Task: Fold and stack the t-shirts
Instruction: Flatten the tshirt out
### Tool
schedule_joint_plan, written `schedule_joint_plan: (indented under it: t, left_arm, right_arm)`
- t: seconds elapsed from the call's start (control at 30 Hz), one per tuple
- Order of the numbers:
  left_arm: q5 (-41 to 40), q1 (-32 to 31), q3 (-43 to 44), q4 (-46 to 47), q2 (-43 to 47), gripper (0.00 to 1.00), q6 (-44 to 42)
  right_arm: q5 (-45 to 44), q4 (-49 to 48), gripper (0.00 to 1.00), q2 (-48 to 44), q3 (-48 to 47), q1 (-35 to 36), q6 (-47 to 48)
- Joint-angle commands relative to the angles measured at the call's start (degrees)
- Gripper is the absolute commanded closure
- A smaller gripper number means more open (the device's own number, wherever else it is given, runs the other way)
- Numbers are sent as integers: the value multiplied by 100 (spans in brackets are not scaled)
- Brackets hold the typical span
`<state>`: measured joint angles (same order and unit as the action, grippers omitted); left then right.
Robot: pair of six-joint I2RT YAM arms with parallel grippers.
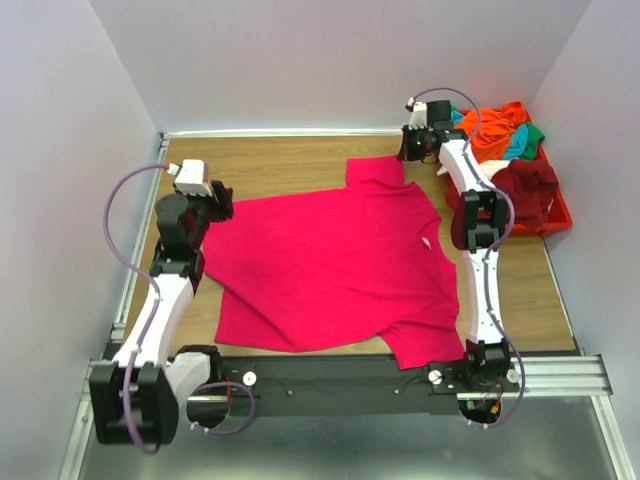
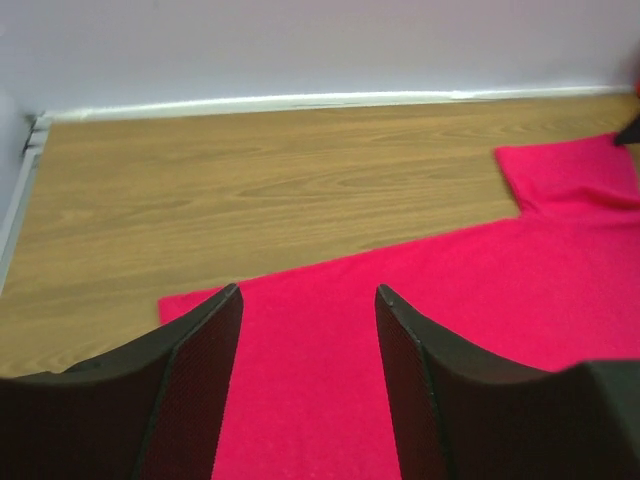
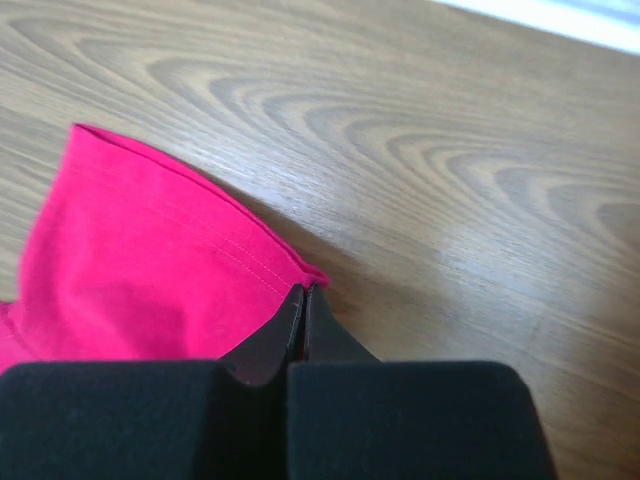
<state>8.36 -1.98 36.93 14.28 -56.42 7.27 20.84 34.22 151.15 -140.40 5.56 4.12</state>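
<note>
A magenta t-shirt (image 1: pixel 330 260) lies spread flat on the wooden table (image 1: pixel 280 165). My left gripper (image 1: pixel 222 198) hovers open over the shirt's left edge; in the left wrist view its jaws (image 2: pixel 308 292) stand wide apart above the cloth (image 2: pixel 450 300), holding nothing. My right gripper (image 1: pixel 408 150) is at the far sleeve. In the right wrist view it (image 3: pixel 304 290) is shut on the hemmed corner of that sleeve (image 3: pixel 150 260), which is lifted a little off the wood. Other t-shirts, orange (image 1: pixel 495 130), teal (image 1: pixel 520 147), green (image 1: pixel 536 132) and dark maroon (image 1: pixel 525 185), lie heaped at the far right.
A red plastic bin (image 1: pixel 557 218) at the far right holds the heap of shirts. White walls close in the table on the left, back and right. A metal rail (image 1: pixel 560 372) with the arm bases runs along the near edge.
</note>
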Motion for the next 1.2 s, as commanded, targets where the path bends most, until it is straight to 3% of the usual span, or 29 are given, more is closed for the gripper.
schedule_joint_plan:
  t: [0.0, 0.13, 0.33, 0.5, 0.63, 0.77, 1.17]
  left_arm:
    - [594, 654, 594, 284, -1094, 44, 722]
    - [597, 1164, 1261, 348, -2333, 45, 951]
    - [535, 1419, 2773, -758, -4145, 52, 487]
    - [369, 1437, 3635, -1383, -4999, 54, 170]
    - [394, 1498, 4031, -1911, -5439, 55, -15]
    - [561, 1569, 4235, -2342, -5730, 62, -85]
    - [570, 1578, 4015, -2544, -5774, 65, -322]
  right_arm:
    - [95, -12, 100, -586, 56, 33, 45]
    - [183, -12, 100, -666, 144, 33, 10]
    - [315, -38, 100, -842, 311, 24, 10]
    - [473, -38, 99, -859, 408, 24, -52]
    - [491, -38, 100, -859, 478, 24, -43]
    - [474, -47, 99, -851, 522, 33, -25]
    - [473, -47, 100, -815, 733, -2, 19]
